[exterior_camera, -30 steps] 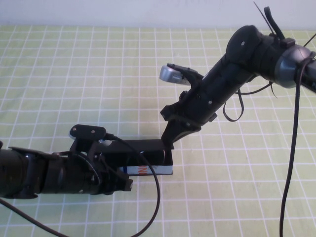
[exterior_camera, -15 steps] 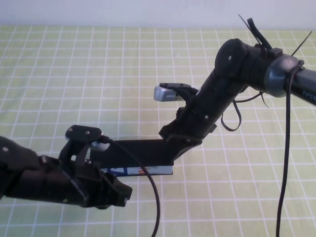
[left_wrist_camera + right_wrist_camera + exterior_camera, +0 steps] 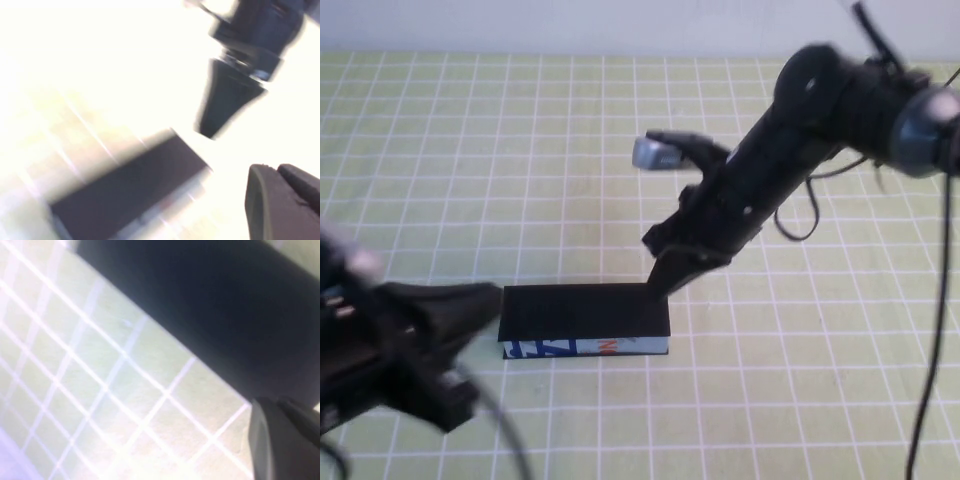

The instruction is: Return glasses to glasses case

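Observation:
The glasses case point(image 3: 585, 310) lies flat on the checked cloth with its black lid up and its light blue-white front edge toward me. It also shows in the left wrist view point(image 3: 125, 195) and the right wrist view point(image 3: 225, 305). The glasses are out of view. My right gripper point(image 3: 662, 280) is shut to a point that stands at the case's far right corner; whether it touches the lid I cannot tell. The left wrist view shows it as a dark cone point(image 3: 210, 127). My left gripper point(image 3: 488, 296), blurred, is shut and empty just left of the case.
A green cloth with a white grid point(image 3: 520, 150) covers the table. The right arm point(image 3: 790, 140) reaches in from the upper right, with loose black cables point(image 3: 920, 330) hanging near it. The left arm point(image 3: 380, 360) fills the lower left.
My left arm has pulled back to the left and off the case, so the whole lid now shows. The right gripper has stayed at the case's far right corner.

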Controlling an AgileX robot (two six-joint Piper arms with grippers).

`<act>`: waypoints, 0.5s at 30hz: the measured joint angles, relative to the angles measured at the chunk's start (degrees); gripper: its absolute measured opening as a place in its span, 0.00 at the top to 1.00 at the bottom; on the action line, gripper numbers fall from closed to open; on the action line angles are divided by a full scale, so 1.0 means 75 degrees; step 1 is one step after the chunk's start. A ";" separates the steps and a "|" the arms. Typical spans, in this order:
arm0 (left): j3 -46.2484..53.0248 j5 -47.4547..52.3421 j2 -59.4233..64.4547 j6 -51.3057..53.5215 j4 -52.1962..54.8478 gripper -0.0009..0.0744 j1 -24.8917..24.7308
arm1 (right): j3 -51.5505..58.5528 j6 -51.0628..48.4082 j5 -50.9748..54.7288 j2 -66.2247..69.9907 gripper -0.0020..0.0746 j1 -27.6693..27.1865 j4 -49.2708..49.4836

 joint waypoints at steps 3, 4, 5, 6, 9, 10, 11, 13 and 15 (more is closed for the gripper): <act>0.0646 -0.0883 -0.1476 0.0135 -0.0029 0.99 0.0000 | 0.0219 0.0000 0.0000 -0.0822 0.99 0.0000 -0.0074; 0.0920 -0.1194 -0.2029 0.0166 -0.0029 0.99 0.0000 | 0.0381 0.0000 -0.0019 -0.1174 0.99 0.0000 -0.0103; 0.1207 -0.1462 -0.2595 0.0163 -0.0034 0.99 0.0000 | 0.0593 0.0000 -0.0085 -0.1557 0.99 0.0000 -0.0119; 0.1445 -0.1652 -0.3154 0.0182 -0.0055 0.99 0.0000 | 0.0793 0.0000 -0.0161 -0.1874 0.99 0.0000 -0.0138; 0.2274 -0.2144 -0.4555 0.0182 -0.0092 0.99 0.0000 | 0.1649 0.0014 -0.0615 -0.3017 0.99 0.0000 -0.0138; 0.2562 -0.2206 -0.4998 0.0182 -0.0106 0.99 0.0000 | 0.1955 0.0023 -0.0790 -0.3424 0.99 0.0000 -0.0138; 0.2846 -0.2239 -0.5405 0.0182 -0.0106 0.99 0.0000 | 0.2265 0.0032 -0.0956 -0.3822 0.99 0.0000 -0.0138; 0.3386 -0.2255 -0.6041 0.0182 -0.0109 0.99 0.0000 | 0.2826 0.0139 -0.1241 -0.4591 0.99 0.0000 -0.0155; 0.3814 -0.2266 -0.6484 0.0182 -0.0109 0.99 0.0000 | 0.3398 0.0212 -0.1479 -0.5237 0.99 0.0000 -0.0216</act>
